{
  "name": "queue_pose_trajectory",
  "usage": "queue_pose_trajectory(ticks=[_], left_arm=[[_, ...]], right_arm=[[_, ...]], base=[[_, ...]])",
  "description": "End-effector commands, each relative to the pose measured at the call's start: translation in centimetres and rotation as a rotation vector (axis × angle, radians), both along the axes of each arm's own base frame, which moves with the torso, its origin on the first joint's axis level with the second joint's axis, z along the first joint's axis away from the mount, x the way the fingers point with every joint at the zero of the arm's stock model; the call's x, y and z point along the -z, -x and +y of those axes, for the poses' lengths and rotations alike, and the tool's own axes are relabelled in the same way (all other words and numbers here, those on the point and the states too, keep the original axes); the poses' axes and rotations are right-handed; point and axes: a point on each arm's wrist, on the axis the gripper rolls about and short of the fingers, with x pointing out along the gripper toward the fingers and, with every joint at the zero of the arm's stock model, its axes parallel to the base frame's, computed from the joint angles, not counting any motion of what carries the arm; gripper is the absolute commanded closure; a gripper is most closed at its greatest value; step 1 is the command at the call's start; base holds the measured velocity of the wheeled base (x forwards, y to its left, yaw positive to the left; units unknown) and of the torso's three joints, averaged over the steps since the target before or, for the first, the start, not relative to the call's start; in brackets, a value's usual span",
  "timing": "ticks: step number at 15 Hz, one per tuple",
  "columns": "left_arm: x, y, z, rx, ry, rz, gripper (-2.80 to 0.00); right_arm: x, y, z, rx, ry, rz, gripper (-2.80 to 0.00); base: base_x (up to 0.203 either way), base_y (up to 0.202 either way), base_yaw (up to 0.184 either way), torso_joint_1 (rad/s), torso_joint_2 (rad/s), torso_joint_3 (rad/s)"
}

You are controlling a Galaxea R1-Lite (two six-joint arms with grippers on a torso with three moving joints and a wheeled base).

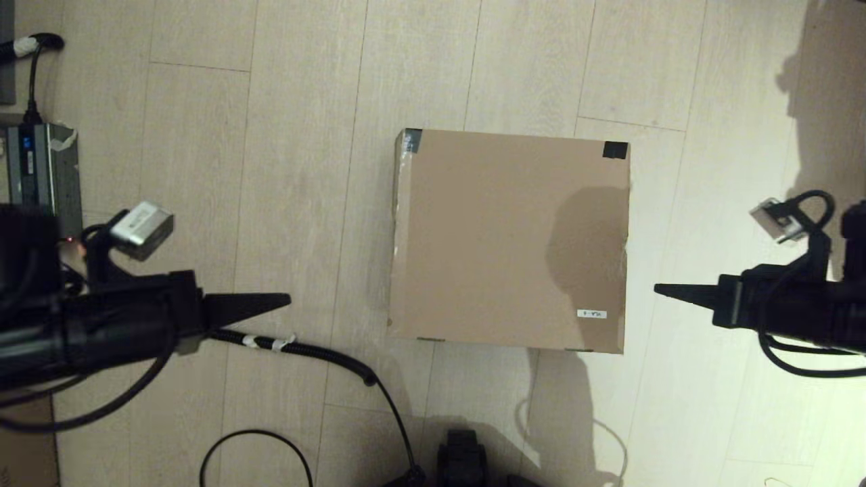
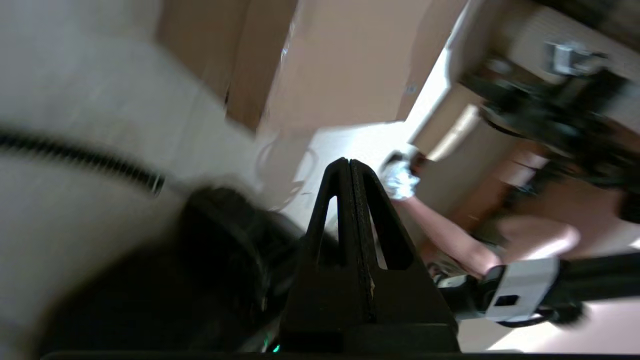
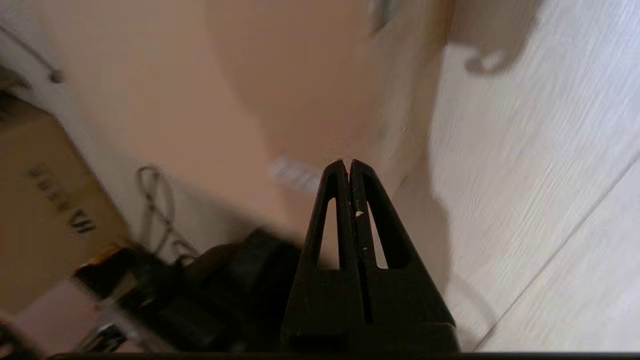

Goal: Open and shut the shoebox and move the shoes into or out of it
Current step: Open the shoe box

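Note:
The shoebox (image 1: 511,237) is a large brown cardboard box lying on the floor with its flap lid down, black tape on its two far corners and a small white label (image 1: 591,314) near its front right corner. The shoes are out of view. My left gripper (image 1: 285,298) hangs shut and empty to the left of the box, well apart from it, tip pointing at it. On the other side my right gripper (image 1: 657,289) is shut and empty too, a short gap from the box's right side. The box also shows in the left wrist view (image 2: 340,65) and the right wrist view (image 3: 210,90).
A ribbed black cable (image 1: 318,352) runs along the wooden floor in front of the left arm. A grey electronics unit (image 1: 40,169) sits at the far left. A second brown carton (image 3: 45,200) and a person's gloved hand (image 2: 400,177) show in the wrist views.

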Motion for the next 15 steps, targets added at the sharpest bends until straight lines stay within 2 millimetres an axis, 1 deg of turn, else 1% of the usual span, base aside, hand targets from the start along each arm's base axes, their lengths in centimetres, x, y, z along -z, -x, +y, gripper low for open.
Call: queue_pose_trajectory(ticks=[1, 2, 3, 4, 5, 7, 8, 11, 14, 15], left_arm=[[4.6, -6.7, -0.9, 0.073, 0.03, 0.113, 0.0], [4.7, -8.5, -1.4, 0.105, 0.049, 0.086, 0.0], [4.3, -9.9, -1.8, 0.128, 0.062, 0.052, 0.0], [3.8, -10.8, -2.0, 0.14, 0.069, 0.029, 0.0], [3.6, -11.4, -2.1, 0.143, 0.071, 0.029, 0.0], [4.3, -12.7, -2.4, 0.148, 0.07, 0.048, 0.0], [4.5, -13.2, -3.0, 0.164, 0.07, 0.043, 0.0], [4.5, -14.6, -3.8, 0.177, 0.068, 0.026, 0.0], [4.7, -15.5, -4.0, 0.17, 0.066, 0.024, 0.0], [4.8, -15.9, -4.0, 0.169, 0.064, 0.017, 0.0]], right_arm=[[3.9, -4.6, -0.6, 0.003, 0.008, 0.088, 0.0], [4.1, -6.1, -1.3, 0.011, 0.016, 0.059, 0.0], [3.8, -7.4, -2.0, 0.025, 0.021, 0.023, 0.0], [3.4, -8.0, -2.7, 0.033, 0.024, -0.007, 0.0], [3.1, -8.3, -2.8, 0.032, 0.025, -0.023, 0.0], [3.8, -8.8, -2.9, 0.028, 0.026, -0.006, 0.0], [4.4, -9.1, -2.9, 0.008, 0.023, 0.002, 0.0], [5.0, -9.4, -2.7, -0.082, -0.018, -0.007, 0.0], [6.5, -11.2, -2.9, -0.101, -0.014, -0.091, 0.0], [6.6, -11.5, -2.9, -0.101, -0.013, -0.102, 0.0]], base=[[0.0, 0.0, 0.0, 0.0, 0.0, 0.0], [0.0, 0.0, 0.0, 0.0, 0.0, 0.0], [0.0, 0.0, 0.0, 0.0, 0.0, 0.0], [0.0, 0.0, 0.0, 0.0, 0.0, 0.0], [0.0, 0.0, 0.0, 0.0, 0.0, 0.0], [0.0, 0.0, 0.0, 0.0, 0.0, 0.0], [0.0, 0.0, 0.0, 0.0, 0.0, 0.0], [0.0, 0.0, 0.0, 0.0, 0.0, 0.0], [0.0, 0.0, 0.0, 0.0, 0.0, 0.0], [0.0, 0.0, 0.0, 0.0, 0.0, 0.0]])
